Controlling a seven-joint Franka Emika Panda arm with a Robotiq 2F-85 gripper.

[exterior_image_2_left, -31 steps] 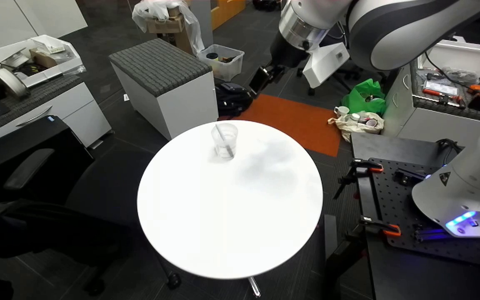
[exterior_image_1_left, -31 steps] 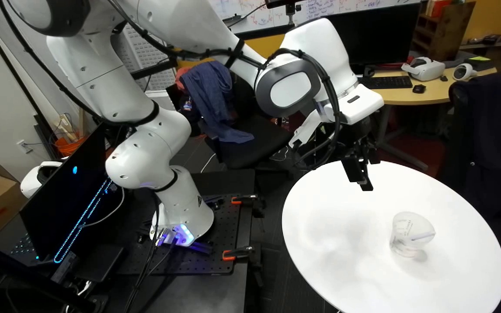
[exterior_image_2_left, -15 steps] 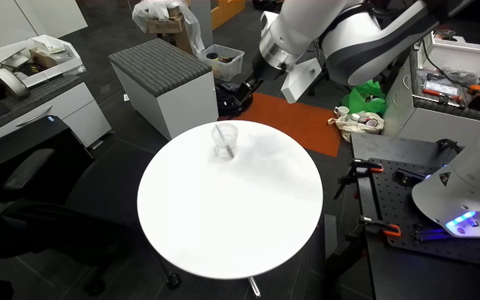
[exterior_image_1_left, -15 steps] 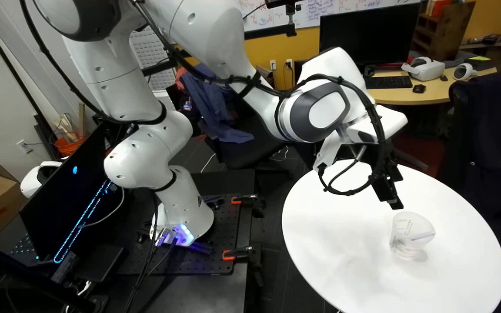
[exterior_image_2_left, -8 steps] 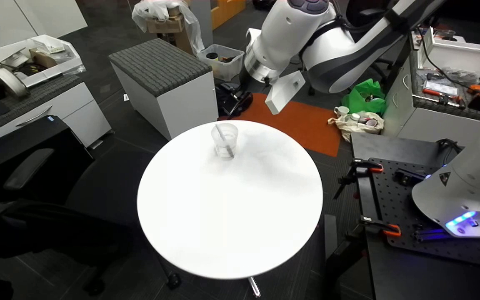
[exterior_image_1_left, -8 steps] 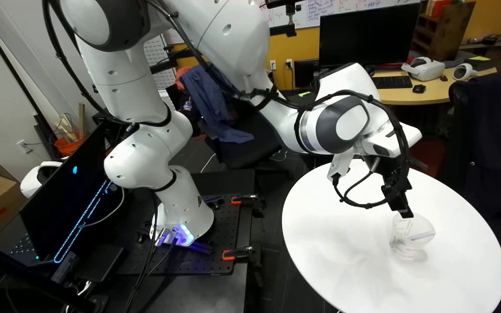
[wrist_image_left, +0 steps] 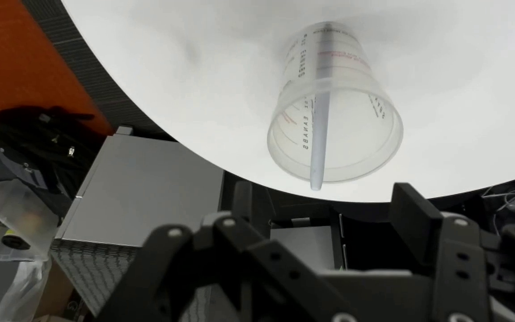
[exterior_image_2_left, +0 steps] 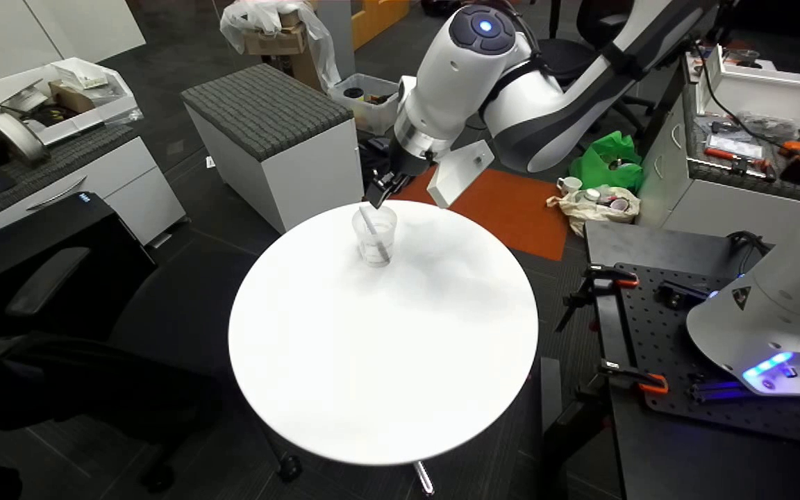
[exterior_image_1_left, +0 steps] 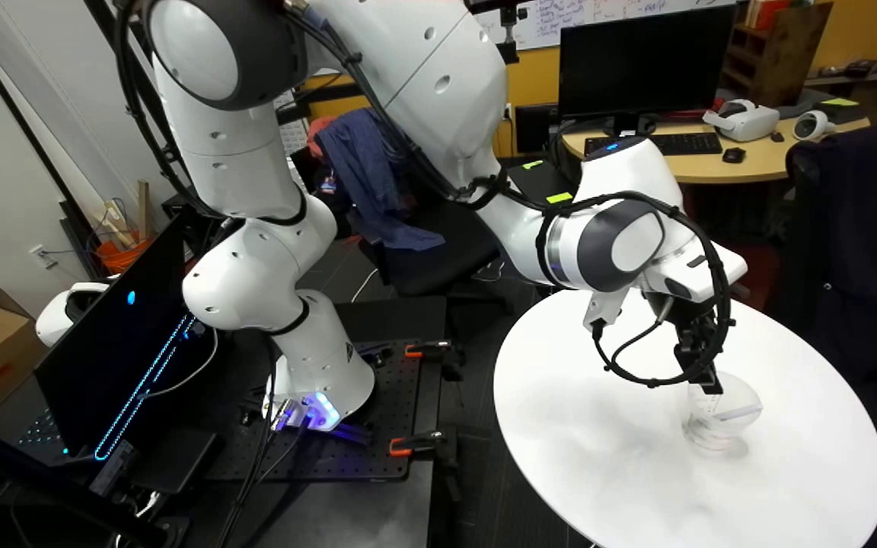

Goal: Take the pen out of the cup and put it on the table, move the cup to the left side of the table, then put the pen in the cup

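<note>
The clear cup (wrist_image_left: 351,76) stands upright on the round white table (exterior_image_2_left: 372,347), near its edge, in both exterior views. Inside it leans the pale pen (wrist_image_left: 321,129), its near end poking a little past the rim. My gripper (wrist_image_left: 322,194) is open, its two dark fingers wide apart with nothing held. In the wrist view the pen's end points into the gap between the fingertips, but whether it reaches between them I cannot tell. An exterior view has the gripper (exterior_image_2_left: 374,201) just above the rim. Elsewhere a fingertip (exterior_image_1_left: 711,388) overlaps the cup's upper side.
A grey-topped cabinet (exterior_image_2_left: 268,111) stands beyond the table near the cup. A dark office chair (exterior_image_2_left: 164,298) is close to the table's edge. My arm's base sits on a black bench (exterior_image_1_left: 377,457) with orange clamps. A cable (exterior_image_1_left: 659,377) loops beside the wrist.
The arm has reached out and down over the table, bringing the gripper from well off the cup to right by its rim. Cup and pen have stayed put.
</note>
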